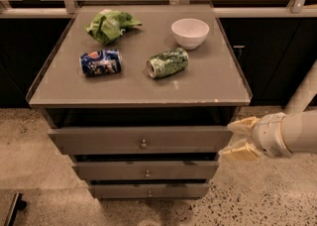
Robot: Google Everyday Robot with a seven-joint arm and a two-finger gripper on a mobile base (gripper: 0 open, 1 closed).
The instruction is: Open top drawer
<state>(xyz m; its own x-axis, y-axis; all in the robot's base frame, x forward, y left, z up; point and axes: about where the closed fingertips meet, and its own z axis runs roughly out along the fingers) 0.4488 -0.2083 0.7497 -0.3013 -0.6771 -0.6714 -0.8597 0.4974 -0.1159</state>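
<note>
The top drawer (99, 141) is the widest grey-brown front under the tabletop, with a small round metal knob (143, 144) at its centre. It stands out a little further than the two narrower drawer fronts (146, 170) below it, and a dark gap shows above it. My gripper (232, 139) comes in from the right on a white arm, at the level of the top drawer and right at its right end. Its two cream fingers (241, 124) point left, spread apart and holding nothing. It is well to the right of the knob.
On the grey tabletop (64, 88) lie a blue can (101, 63), a crushed green can (168, 63), a green crumpled bag (110, 25) and a white bowl (190, 32). Dark cabinets and a metal rail run behind. The floor is speckled. A white post (304, 93) stands at the right.
</note>
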